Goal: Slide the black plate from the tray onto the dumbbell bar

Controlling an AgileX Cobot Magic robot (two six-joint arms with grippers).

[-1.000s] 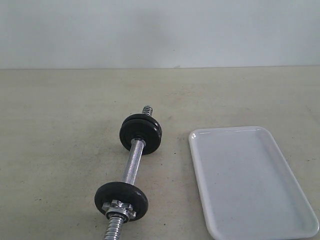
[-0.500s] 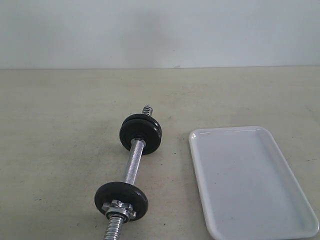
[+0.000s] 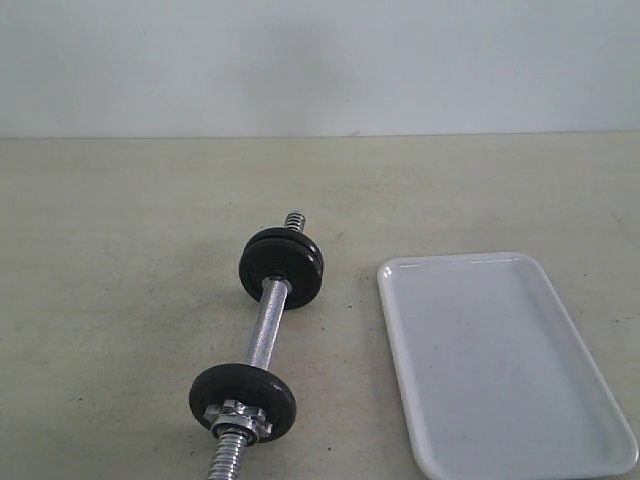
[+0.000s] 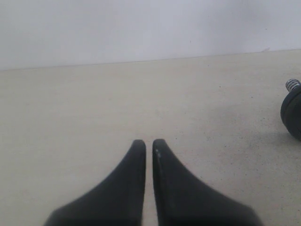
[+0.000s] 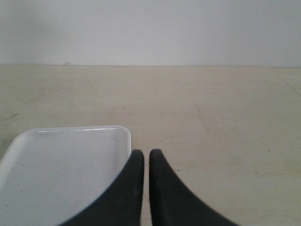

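Note:
The dumbbell bar [image 3: 262, 325] lies on the table left of centre, chrome with threaded ends. Two black plates [image 3: 281, 265] sit side by side on its far end, and one black plate [image 3: 243, 400] sits on its near end behind a silver star nut [image 3: 240, 416]. The white tray [image 3: 500, 360] to the right holds nothing. Neither arm shows in the exterior view. My left gripper [image 4: 146, 143] is shut and empty over bare table, with the bar's far plate [image 4: 292, 113] at the edge of its view. My right gripper [image 5: 143, 153] is shut and empty beside the tray's [image 5: 61, 165] corner.
A pale beige table [image 3: 120, 250] runs back to a plain light wall [image 3: 320, 60]. The bar's near threaded end [image 3: 225, 462] reaches the bottom edge of the exterior view. A strip of bare table separates bar and tray.

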